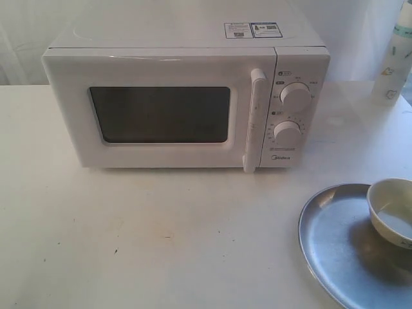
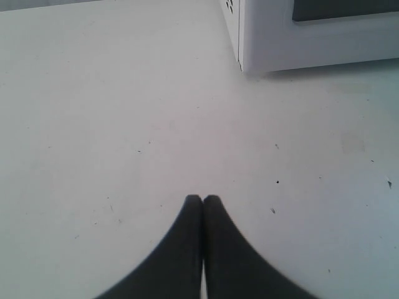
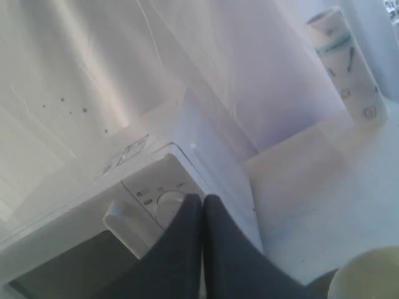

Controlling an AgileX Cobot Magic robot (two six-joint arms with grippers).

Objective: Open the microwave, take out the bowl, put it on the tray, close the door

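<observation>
The white microwave [image 1: 187,96] stands at the back of the table, its door [image 1: 154,109] shut flush, handle [image 1: 255,119] upright beside the two knobs. At the front right the cream bowl [image 1: 391,209] rests on the silver tray [image 1: 335,244]. Neither arm shows in the exterior view. My left gripper [image 2: 202,198] is shut and empty above bare table, the microwave's corner [image 2: 249,37] beyond it. In the right wrist view my right gripper [image 3: 202,198] is shut and empty, with the microwave's knob panel [image 3: 163,194] behind it and the bowl's rim [image 3: 368,277] at the frame's corner.
A white bottle with green print [image 1: 394,61] stands at the back right beside the microwave; the same bottle [image 3: 346,65] shows in the right wrist view. A white cloth wall hangs behind. Bare white table [image 1: 161,232] spreads in front of the microwave.
</observation>
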